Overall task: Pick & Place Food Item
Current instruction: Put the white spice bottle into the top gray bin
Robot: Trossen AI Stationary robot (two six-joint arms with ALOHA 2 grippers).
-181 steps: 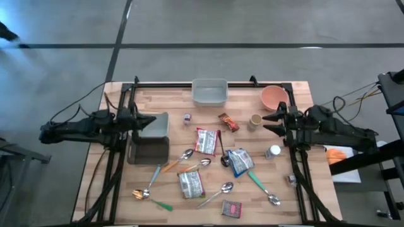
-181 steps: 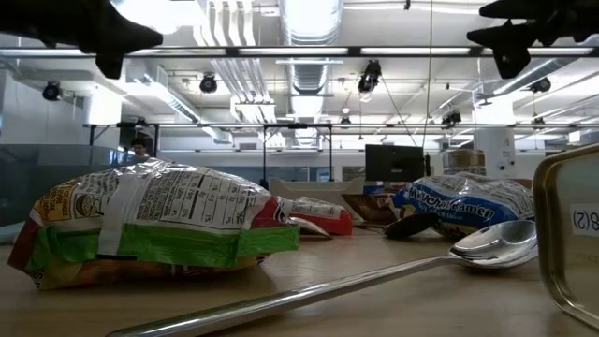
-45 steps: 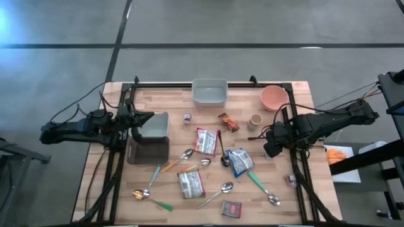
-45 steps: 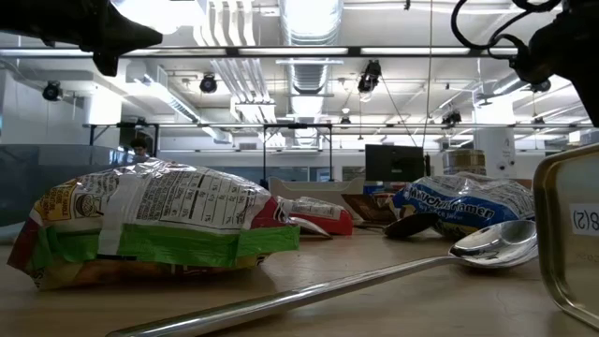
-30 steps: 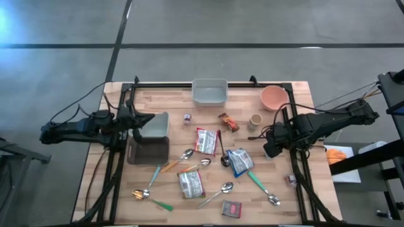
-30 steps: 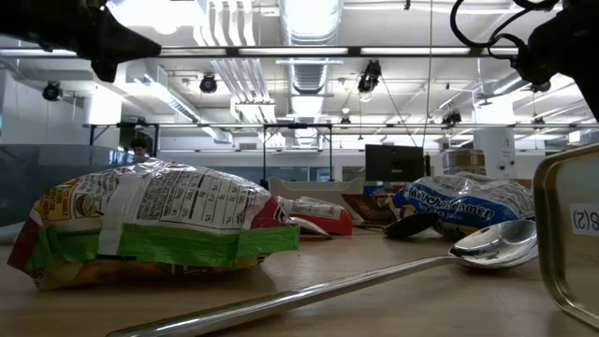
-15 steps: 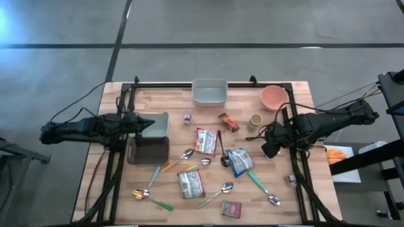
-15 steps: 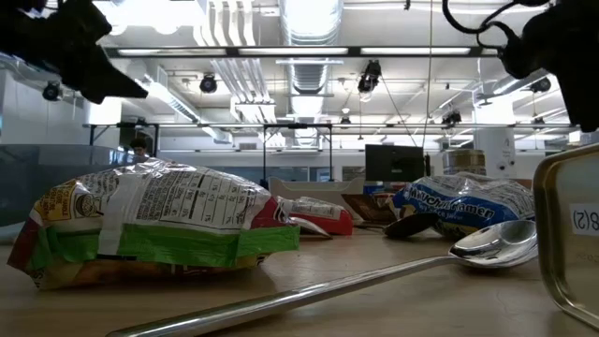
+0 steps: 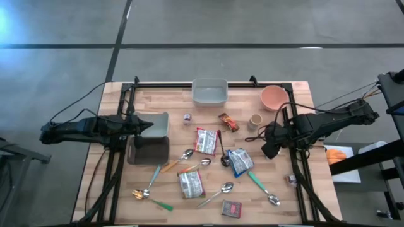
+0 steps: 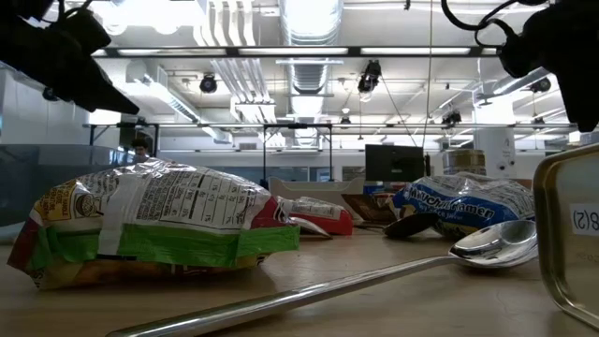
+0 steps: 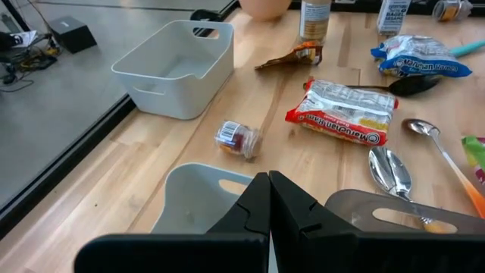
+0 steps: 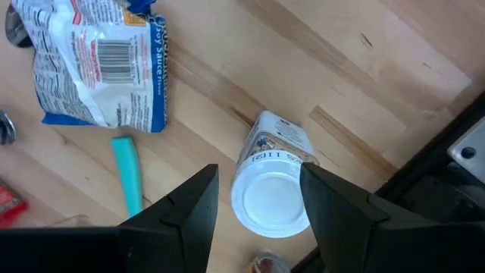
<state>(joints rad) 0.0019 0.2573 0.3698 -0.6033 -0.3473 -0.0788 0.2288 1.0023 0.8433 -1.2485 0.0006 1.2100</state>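
A small bottle with a white lid stands upright on the wood near the table's right edge. My right gripper hangs above it, pointing down and open, with one finger showing on each side of the lid. In the high view the gripper hides the bottle. A blue packet lies flat just left of it. A red-and-silver packet and a green-banded packet lie mid-table. My left gripper is shut and tipped down over the grey bin at the left.
A white bin and a pink bowl stand at the far edge. A small jar, a brown wrapper, a small cup and several spoons lie scattered. A teal spoon handle lies beside the bottle.
My left gripper has tipped downward and sunk a little over the grey bin, staying shut. My right gripper has tipped to point down, moved over the bottle and sunk towards it. Nothing on the table has moved.
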